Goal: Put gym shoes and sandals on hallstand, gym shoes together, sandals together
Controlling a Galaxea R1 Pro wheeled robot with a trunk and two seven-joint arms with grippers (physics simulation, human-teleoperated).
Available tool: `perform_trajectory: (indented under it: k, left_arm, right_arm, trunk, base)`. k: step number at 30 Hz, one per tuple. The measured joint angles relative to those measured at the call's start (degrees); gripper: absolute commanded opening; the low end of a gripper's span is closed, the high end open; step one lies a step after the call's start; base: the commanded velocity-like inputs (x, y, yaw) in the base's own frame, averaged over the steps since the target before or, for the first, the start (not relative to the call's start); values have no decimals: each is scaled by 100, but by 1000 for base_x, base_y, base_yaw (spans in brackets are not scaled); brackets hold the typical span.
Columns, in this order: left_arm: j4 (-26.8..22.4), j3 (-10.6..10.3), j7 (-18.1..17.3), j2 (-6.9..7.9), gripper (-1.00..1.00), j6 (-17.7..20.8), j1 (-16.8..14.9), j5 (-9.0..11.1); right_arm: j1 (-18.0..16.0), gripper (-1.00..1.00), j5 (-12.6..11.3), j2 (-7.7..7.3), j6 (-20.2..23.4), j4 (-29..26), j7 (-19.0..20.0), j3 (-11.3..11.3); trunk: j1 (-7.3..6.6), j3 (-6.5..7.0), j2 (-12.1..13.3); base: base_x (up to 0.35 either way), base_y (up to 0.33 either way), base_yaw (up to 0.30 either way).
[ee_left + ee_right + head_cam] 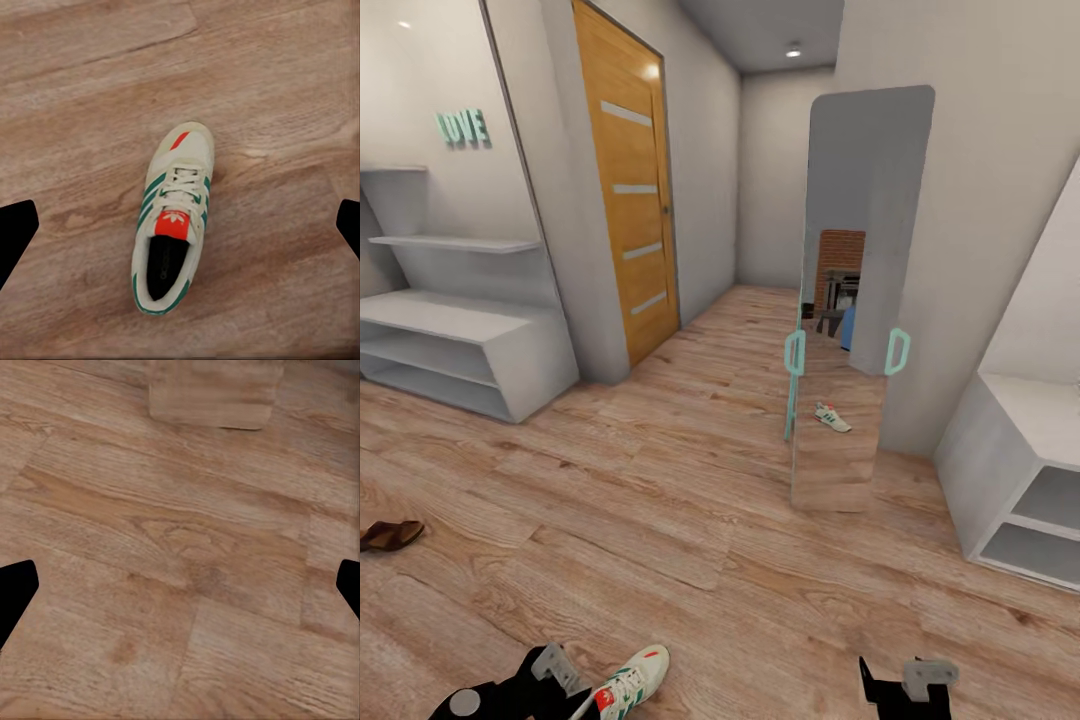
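Gym shoe: one white sneaker [174, 221] lies flat on the corridor floor [690, 560], near edge of the head view, just right of the left gripper [555, 680]; green stripes, red-orange tongue patch.
Left fingers: spread wide either side of the shoe, gripping nothing, likely lining up a grab.
Sandal: dark brown one [390, 536] rests far left on the planks.
Right gripper: [180, 585] fingers parted over bare floor, idle.
Hallstand: pale unit [450, 350], left wall, well away.
Mirror: [850, 300] reflects a sneaker.
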Motion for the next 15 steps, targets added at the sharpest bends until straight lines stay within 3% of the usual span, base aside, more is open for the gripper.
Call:
perform_trajectory:
  k: [10,15]
  left_arm:
    - [8,-6,-58,27,100,-13,51,-16]
    - [15,-8,-61,25,100,-11,63,-17]
  right_arm:
    - [-181,100,-4,4,1255,-1000,19,4]
    - [-211,100,3,1,1504,-1202,18,7]
  trunk:
    - [0,0,0]
    - [0,0,0]
  base:
    - [0,0,0]
    - [10,0,0]
